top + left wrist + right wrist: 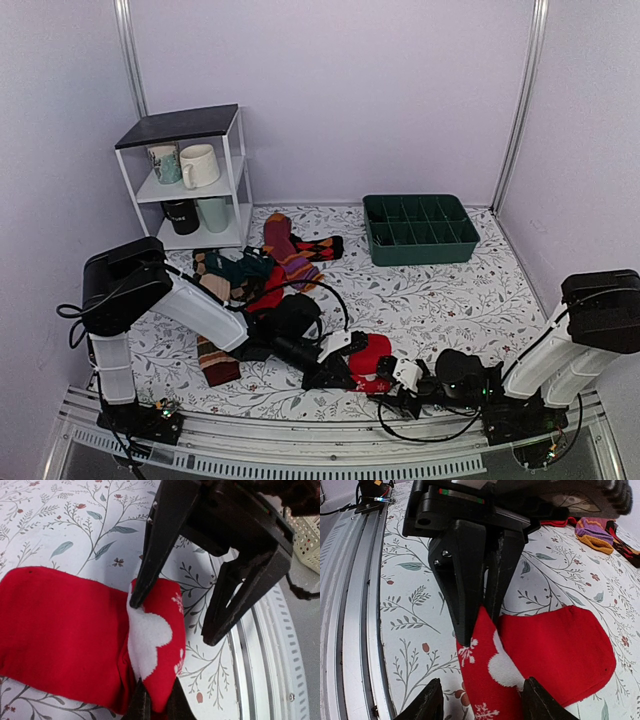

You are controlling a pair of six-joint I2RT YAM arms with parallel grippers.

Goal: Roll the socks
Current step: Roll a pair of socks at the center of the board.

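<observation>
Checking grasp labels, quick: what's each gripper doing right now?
Left gripper: closed, pinching the folded edge of the red socks.
Right gripper: open, straddling them, not gripping.

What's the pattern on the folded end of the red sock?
White snowflakes and a white blob shape on the red sock; it shows best in the right wrist view.

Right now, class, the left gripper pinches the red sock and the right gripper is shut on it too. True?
No: the right gripper stands open, straddling the red sock, as the right wrist view shows. The left gripper does pinch it.
</observation>
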